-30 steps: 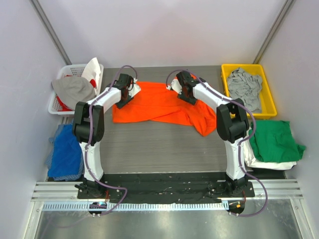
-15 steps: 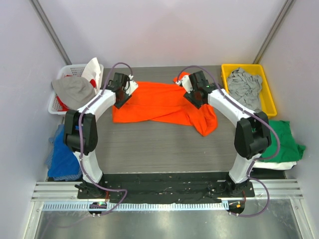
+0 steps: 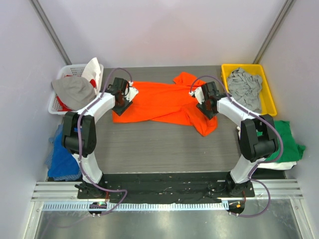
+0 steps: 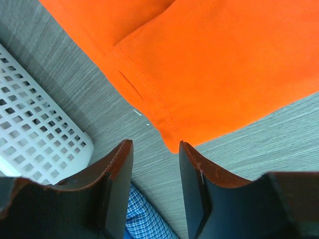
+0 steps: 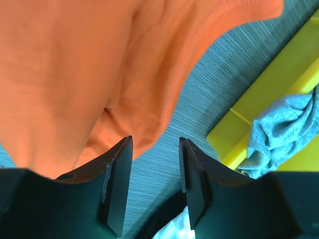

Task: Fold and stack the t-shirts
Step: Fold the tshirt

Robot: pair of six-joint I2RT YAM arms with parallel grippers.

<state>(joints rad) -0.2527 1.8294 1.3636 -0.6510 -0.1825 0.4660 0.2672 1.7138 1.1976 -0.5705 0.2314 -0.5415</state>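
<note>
grey table (image 3: pixel 149 144): orange t-shirt (image 3: pixel 159 102) spread out at far middle. left gripper (image 4: pixel 154 149) over its left corner, jaws apart, empty. right gripper (image 5: pixel 155 144) over its right edge, jaws apart, empty.

The left arm (image 3: pixel 99 105) and right arm (image 3: pixel 230 108) have smooth white shells between bulky black joints. A thin grey-purple cable (image 3: pixel 117 69) loops along each, down to black bases (image 3: pixel 89 188). The left gripper (image 4: pixel 155 149) and right gripper (image 5: pixel 155 144) carry flat black fingers (image 4: pixel 117 184) with scuffed reddish-brown edges.
</note>
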